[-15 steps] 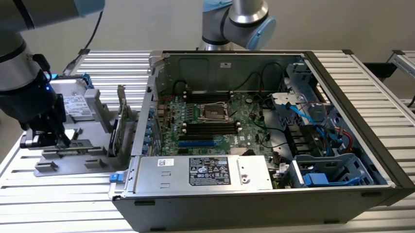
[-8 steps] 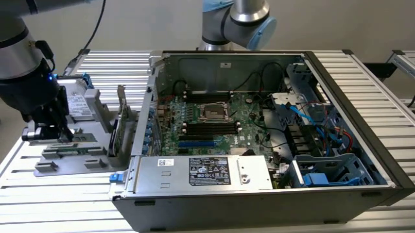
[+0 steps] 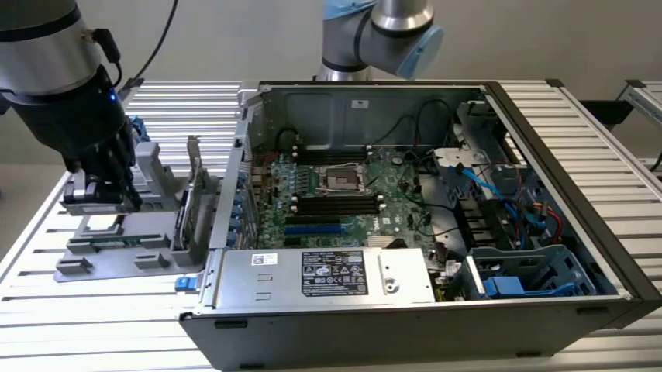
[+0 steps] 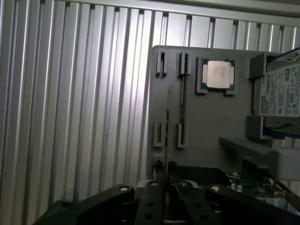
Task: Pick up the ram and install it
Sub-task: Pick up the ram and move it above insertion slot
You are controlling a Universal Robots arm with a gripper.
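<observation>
Pickup seemed in hand: the narrow claw pinched the ram edge-on over the holder, at 9 o'clock from the case in the exterior view; installing would need it squared to a slot.

Soft, even light fills the exterior view, leaving the computer case well lit inside. The wrist view is dimmer: glare streaks the ribbed table, the processor shines, the gripper sits in shadow.
</observation>
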